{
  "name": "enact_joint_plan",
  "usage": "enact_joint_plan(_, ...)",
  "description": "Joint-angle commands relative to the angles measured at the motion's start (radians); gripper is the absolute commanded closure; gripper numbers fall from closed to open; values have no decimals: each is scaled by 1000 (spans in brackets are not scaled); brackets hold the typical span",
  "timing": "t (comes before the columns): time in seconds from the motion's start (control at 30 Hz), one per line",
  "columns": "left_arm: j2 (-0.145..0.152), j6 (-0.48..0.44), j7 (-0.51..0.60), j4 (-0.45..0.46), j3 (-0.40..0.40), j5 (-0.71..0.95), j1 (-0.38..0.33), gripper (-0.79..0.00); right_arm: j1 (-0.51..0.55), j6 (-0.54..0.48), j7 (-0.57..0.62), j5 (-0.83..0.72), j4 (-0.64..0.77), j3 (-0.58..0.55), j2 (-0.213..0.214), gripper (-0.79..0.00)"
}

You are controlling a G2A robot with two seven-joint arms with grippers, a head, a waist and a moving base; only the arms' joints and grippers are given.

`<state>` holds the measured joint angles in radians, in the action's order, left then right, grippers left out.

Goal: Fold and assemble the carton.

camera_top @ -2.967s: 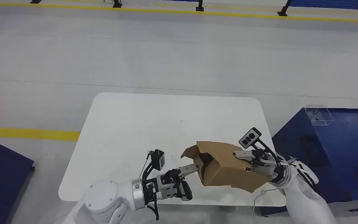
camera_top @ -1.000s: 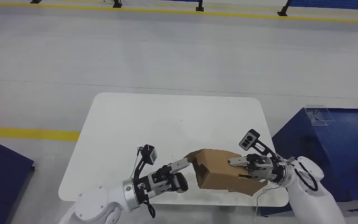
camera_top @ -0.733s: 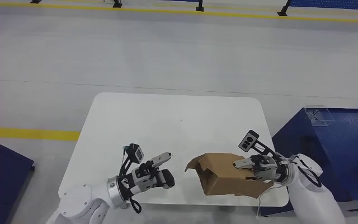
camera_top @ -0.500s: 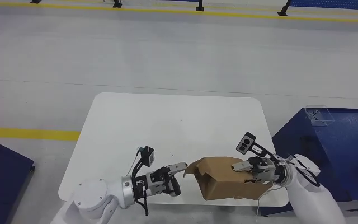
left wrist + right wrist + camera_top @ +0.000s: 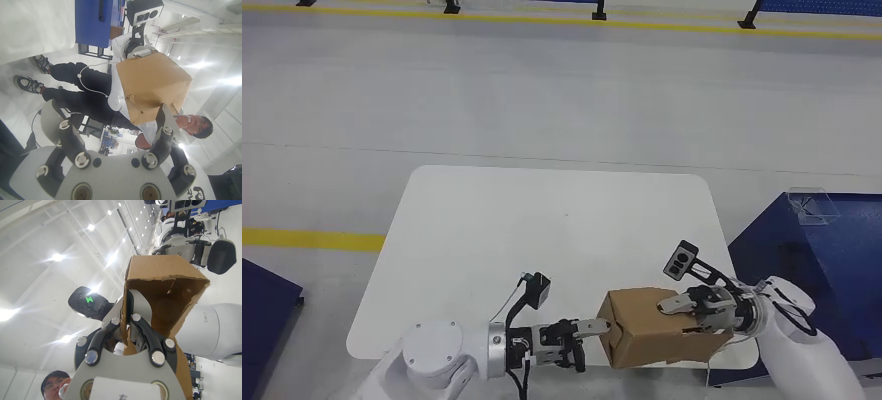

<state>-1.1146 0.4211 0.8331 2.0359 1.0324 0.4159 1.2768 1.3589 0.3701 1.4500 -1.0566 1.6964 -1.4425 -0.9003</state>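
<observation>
The brown carton (image 5: 657, 328) is held above the white table's (image 5: 542, 230) front right part, its left end flap lying flat. My right gripper (image 5: 684, 302) is shut on the carton's top wall at the open right end. In the right wrist view the carton (image 5: 162, 294) has one wall pinched by the right gripper (image 5: 126, 315). My left gripper (image 5: 587, 332) is at the carton's left end, open, with one fingertip against the closed flap. In the left wrist view the carton (image 5: 151, 81) is touched at its torn lower edge by one finger (image 5: 164, 117) of the left gripper (image 5: 109, 113).
A blue bin (image 5: 812, 250) stands just off the table's right side. The carton hangs close to the table's front edge (image 5: 542, 360). The table's middle and back are bare.
The left gripper drew back to the left, then returned to the carton's left end. The flap that stuck out now lies flat. The carton has shifted toward the front edge.
</observation>
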Motion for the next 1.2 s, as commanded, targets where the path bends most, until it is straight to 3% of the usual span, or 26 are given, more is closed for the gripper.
enact_joint_plan(0.0,-3,3,-9,-5,-22,-3,-11,-785,1,-1,1,2,4,8,3,0)
enact_joint_plan(0.33,-27,11,-69,-54,-130,-11,-85,-785,3,-6,6,6,15,38,12,0)
enact_joint_plan(0.5,-33,-10,-90,-58,-141,-1,-94,-785,2,-8,8,-16,4,24,14,0)
enact_joint_plan(0.7,-23,-86,-94,-29,-76,30,-47,-785,2,5,-5,-57,-26,-1,19,0)
enact_joint_plan(0.9,-7,-181,-121,4,45,80,43,-785,-14,103,-103,-146,-81,-28,22,0)
enact_joint_plan(1.03,-4,-299,-142,0,114,187,112,-785,-18,113,-116,-151,-83,-29,22,0)
enact_joint_plan(1.17,-7,-347,-158,-17,129,250,140,-785,-18,113,-116,-151,-83,-29,22,0)
